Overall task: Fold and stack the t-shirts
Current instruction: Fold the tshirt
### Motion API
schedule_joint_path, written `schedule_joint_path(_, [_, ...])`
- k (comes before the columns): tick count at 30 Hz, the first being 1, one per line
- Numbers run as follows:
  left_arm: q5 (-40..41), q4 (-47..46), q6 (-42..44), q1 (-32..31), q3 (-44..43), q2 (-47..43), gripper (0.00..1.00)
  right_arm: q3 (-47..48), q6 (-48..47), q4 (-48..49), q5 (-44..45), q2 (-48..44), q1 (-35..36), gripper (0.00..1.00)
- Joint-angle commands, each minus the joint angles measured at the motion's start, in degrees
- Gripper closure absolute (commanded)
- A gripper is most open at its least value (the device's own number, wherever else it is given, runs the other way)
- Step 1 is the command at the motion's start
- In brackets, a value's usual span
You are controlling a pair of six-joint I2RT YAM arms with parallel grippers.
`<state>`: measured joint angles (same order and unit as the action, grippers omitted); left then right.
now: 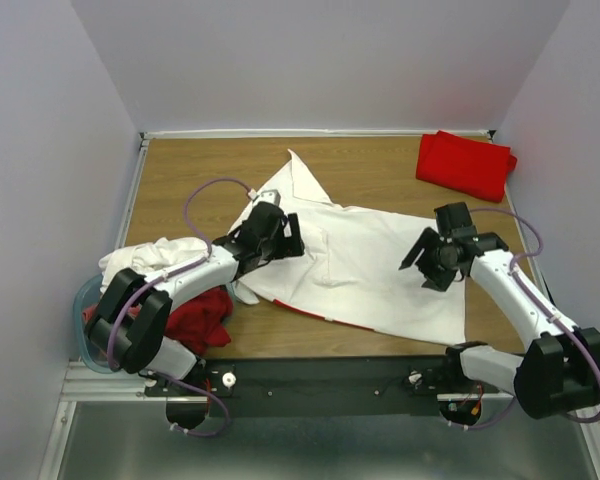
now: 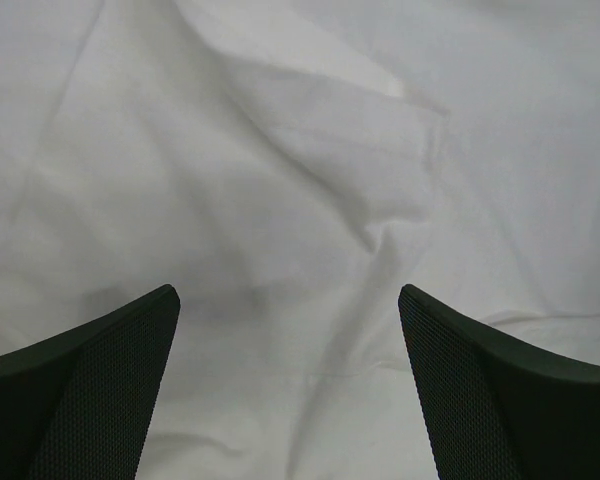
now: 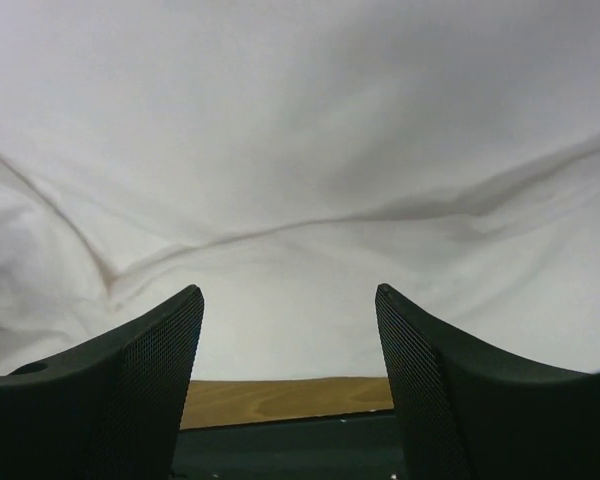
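A white t-shirt [image 1: 370, 270] lies spread across the middle of the wooden table [image 1: 200, 165], creased, with one pointed corner reaching toward the far edge. A thin strip of red [image 1: 305, 312] shows under its near hem; whether that is print or other cloth cannot be told.

The left arm reaches from the near left to the shirt's left part, and the left gripper [image 1: 292, 238] is low over the cloth, its jaws spread wide with nothing between them. The right arm bends in from the near right. The right gripper [image 1: 418, 268] is over the shirt's right part, jaws likewise apart and holding nothing.

A folded red t-shirt [image 1: 465, 163] sits in the far right corner. At the near left, crumpled white cloth [image 1: 145, 258] and red cloth [image 1: 200, 318] are heaped in a pale blue tub [image 1: 83, 335].
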<state>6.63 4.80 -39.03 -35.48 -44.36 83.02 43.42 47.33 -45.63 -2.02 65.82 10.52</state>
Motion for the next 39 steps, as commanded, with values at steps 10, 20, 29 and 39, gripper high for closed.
schedule_joint_path(10, [2.2, 8.3, 12.6, 4.4, -28.6, 14.5, 0.03, 27.0, -15.1, 0.8, 7.4, 20.5, -12.9, 0.33])
schedule_joint_path(20, [-0.3, 10.2, 15.1, 6.1, -41.3, 26.9, 0.05, 35.6, -18.1, 6.3, 8.1, 35.6, -21.2, 0.43])
schedule_joint_path(29, [-2.0, 10.4, 16.1, 8.2, -44.3, 30.2, 0.05, 41.1, -19.0, 7.0, 10.2, 47.1, -23.7, 0.48])
schedule_joint_path(39, [-1.7, 11.7, 17.1, 8.4, -48.5, 35.0, 0.05, 43.0, -19.4, 8.3, 11.0, 53.0, -24.8, 0.54])
